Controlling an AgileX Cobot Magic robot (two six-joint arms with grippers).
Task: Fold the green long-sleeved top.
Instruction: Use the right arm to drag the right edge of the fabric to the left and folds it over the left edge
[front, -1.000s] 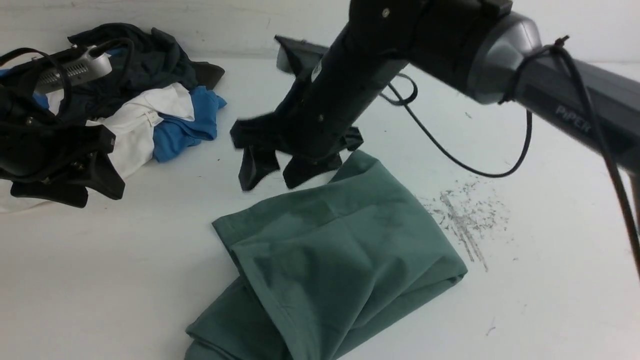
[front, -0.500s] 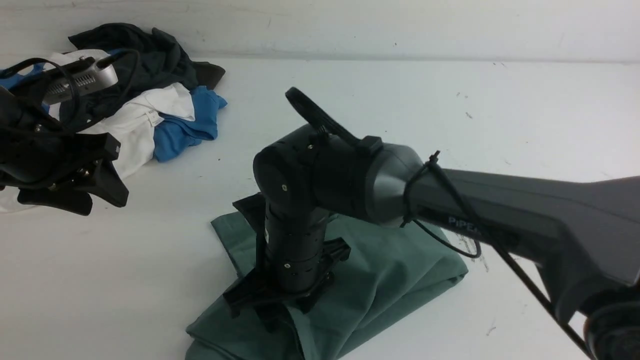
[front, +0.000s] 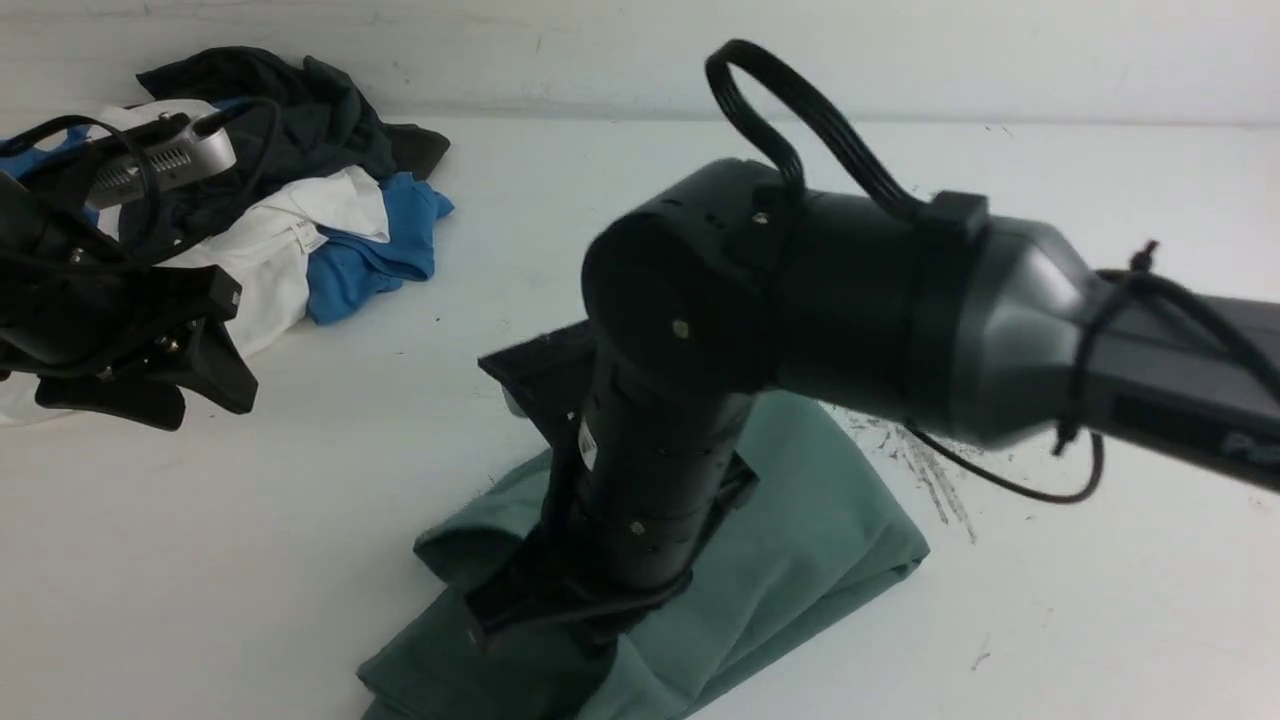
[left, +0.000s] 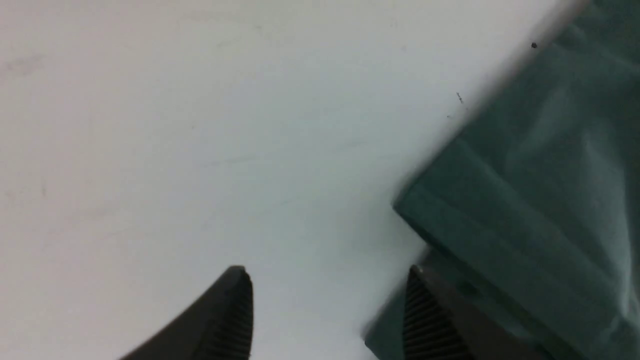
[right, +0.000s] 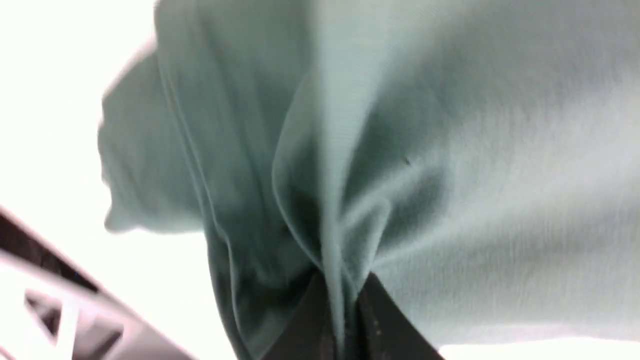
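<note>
Right wrist view, claw (right: 345, 292) pinching green top (right: 450, 150)

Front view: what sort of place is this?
Probably a robot lab bench for folding trials: a scuffed white table, a heap of other garments, and the right arm over a green top.

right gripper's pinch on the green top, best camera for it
Right wrist view: the right gripper is shut on a bunched fold of the green top. Front view: the arm hides the pinch. Left wrist view: only the top's folded edge.
</note>
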